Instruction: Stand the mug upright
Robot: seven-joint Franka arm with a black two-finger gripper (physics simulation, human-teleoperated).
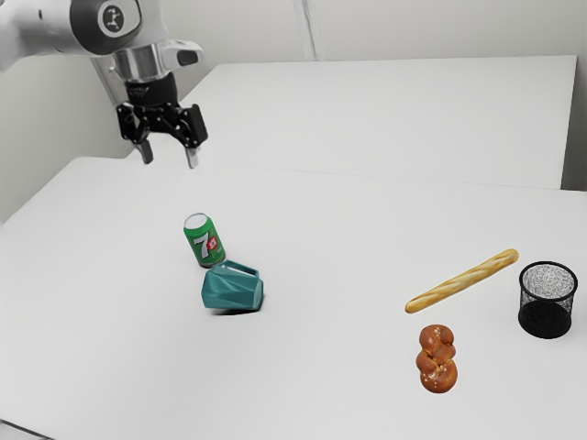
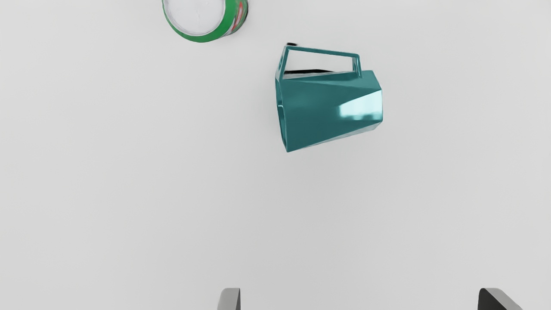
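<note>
Teal mug [image 2: 327, 103] on its side, green can [image 2: 224, 23] nearby

arm [image 1: 50, 29] raised at exterior view's left, fingers [image 1: 192, 158] parted, pointing down.

On the flat white bench [image 1: 316, 376], the faceted teal mug [image 1: 237, 290] is lying on its side before the green cylindrical can [image 1: 204, 243], apparently without touching it. Toward the exterior view's right, the long golden baguette [image 1: 463, 281] is lying behind the knotted brown bread [image 1: 440, 374]; the round black mesh basket [image 1: 547, 319] is standing right of both.
</note>
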